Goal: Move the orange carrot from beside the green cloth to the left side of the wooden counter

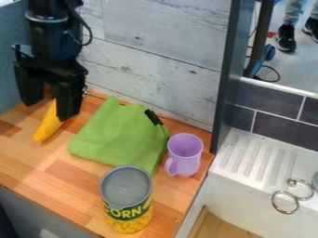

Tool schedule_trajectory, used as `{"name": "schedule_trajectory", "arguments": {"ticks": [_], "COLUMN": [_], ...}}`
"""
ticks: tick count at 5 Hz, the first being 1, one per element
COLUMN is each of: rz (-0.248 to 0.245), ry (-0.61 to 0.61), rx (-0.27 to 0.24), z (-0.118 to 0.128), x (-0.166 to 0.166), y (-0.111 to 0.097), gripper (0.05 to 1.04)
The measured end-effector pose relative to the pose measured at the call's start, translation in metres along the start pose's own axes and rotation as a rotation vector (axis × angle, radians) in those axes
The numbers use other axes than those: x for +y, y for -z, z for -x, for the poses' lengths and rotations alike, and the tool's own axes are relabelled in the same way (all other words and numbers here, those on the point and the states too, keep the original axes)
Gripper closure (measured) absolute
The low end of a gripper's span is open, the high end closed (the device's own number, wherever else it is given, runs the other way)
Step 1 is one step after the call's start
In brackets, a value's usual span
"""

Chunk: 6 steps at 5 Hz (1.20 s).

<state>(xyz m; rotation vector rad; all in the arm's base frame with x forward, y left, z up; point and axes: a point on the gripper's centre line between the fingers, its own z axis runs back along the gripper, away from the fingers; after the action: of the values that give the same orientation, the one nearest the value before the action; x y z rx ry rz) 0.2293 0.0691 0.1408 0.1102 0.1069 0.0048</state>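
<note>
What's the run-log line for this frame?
gripper: open, at yellow object | green cloth: on counter | purple mug: upright beside cloth | can: upright

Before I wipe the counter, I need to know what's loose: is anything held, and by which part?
Nothing is held: the end effector stands open, with the yellow thing on the counter, partly hidden by one finger.

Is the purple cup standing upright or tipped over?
Upright: the purple cup stands with its open rim facing up and its base on the wooden counter.
</note>
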Motion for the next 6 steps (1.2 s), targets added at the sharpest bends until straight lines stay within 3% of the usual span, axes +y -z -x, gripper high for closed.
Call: {"name": "schedule_trajectory", "arguments": {"ticks": [1, 2, 3, 4, 5, 6], "rz": [0.006, 0.023, 0.046, 0.037, -0.006, -0.09], "ry": [0.004, -0.053, -0.111, -0.171, -0.273, -0.323], "rx": [0.022, -0.032, -0.047, -0.082, -0.108, -0.141], "z": [0.0, -0.02, -0.041, -0.064, -0.079, -0.089], "x": [-0.001, 0.018, 0.039, 0.05, 0.059, 0.074], "y": [0.005, 0.013, 0.02, 0.039, 0.059, 0.073], "gripper": [0.083, 0.083, 0.083, 0.083, 0.083, 0.083]}}
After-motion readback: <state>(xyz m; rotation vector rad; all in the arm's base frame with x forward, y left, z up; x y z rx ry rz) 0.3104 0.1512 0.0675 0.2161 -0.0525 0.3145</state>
